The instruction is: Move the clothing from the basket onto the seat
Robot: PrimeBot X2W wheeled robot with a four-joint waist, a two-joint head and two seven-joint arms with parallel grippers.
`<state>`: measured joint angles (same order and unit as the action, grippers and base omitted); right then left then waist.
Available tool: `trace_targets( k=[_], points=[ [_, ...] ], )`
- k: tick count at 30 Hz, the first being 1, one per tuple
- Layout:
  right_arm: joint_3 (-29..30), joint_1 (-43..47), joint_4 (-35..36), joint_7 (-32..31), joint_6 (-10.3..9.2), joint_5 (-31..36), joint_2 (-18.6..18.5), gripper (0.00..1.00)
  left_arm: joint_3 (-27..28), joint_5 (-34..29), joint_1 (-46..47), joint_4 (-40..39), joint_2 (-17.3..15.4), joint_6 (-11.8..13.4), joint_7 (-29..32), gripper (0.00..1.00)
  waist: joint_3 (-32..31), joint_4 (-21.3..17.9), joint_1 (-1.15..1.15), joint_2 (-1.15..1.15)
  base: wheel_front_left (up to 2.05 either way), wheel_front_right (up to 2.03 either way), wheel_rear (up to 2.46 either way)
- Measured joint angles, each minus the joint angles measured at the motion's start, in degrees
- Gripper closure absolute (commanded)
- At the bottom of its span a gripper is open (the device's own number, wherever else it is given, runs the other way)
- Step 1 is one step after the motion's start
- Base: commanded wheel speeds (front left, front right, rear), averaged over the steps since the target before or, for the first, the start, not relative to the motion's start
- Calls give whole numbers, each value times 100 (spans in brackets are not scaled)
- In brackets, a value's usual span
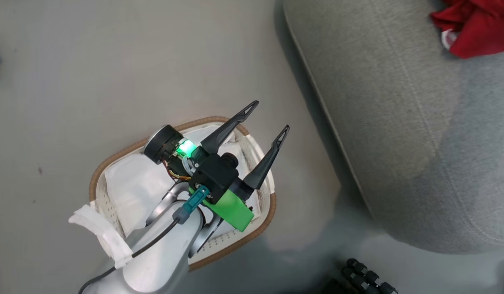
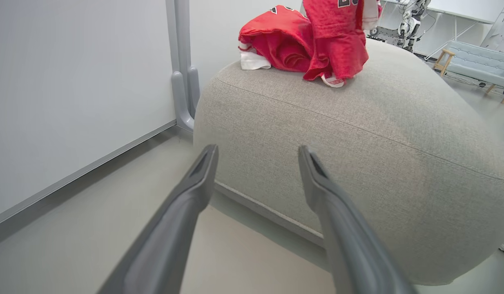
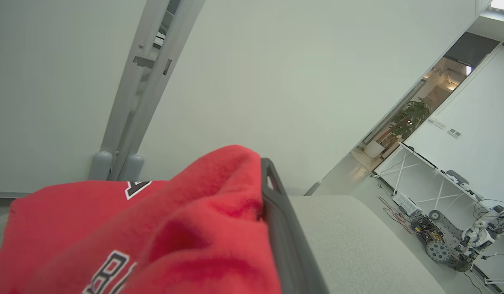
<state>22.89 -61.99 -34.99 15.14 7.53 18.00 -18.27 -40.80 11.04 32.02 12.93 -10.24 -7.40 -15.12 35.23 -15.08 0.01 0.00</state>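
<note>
The basket (image 1: 97, 173), white with a brown rim, stands on the floor and holds only its white liner cloth (image 1: 131, 188). My left gripper (image 1: 270, 117) hovers over the basket's right end, open and empty, and in the left wrist view it (image 2: 257, 150) points at the side of the grey seat (image 2: 358, 155). The seat (image 1: 399, 122) lies right of the basket. Red clothing (image 2: 284, 45) is bunched on top of the seat (image 1: 472, 28). One red piece (image 2: 337, 36) hangs from above. My right gripper (image 3: 258, 175) is shut on red clothing (image 3: 186, 228), which drapes over one finger (image 3: 276, 212).
A pale wall panel (image 2: 72, 90) and a grey post (image 2: 182, 61) stand behind the seat. Bare floor (image 1: 113, 61) surrounds the basket. Dark ribbed parts (image 1: 366, 277) sit at the bottom edge. A pale bench (image 2: 476, 61) and wheeled machinery (image 3: 448, 245) stand far off.
</note>
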Motion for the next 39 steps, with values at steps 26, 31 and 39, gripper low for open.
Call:
trace_targets(
  k=[26,31,39],
  points=[
    [210,1185,46,0,0,277,490,0,213,-40,-145,-10,-22,0,0,0,264,169,0,0,0,0,0],
    [-83,1727,339,0,0,48,658,0,372,26,-272,-3,3,0,0,0,-3,70,0,0,0,0,0],
    [-553,2270,593,0,0,-164,675,0,746,138,-587,36,192,0,0,0,-604,34,0,0,0,0,0]
  ],
)
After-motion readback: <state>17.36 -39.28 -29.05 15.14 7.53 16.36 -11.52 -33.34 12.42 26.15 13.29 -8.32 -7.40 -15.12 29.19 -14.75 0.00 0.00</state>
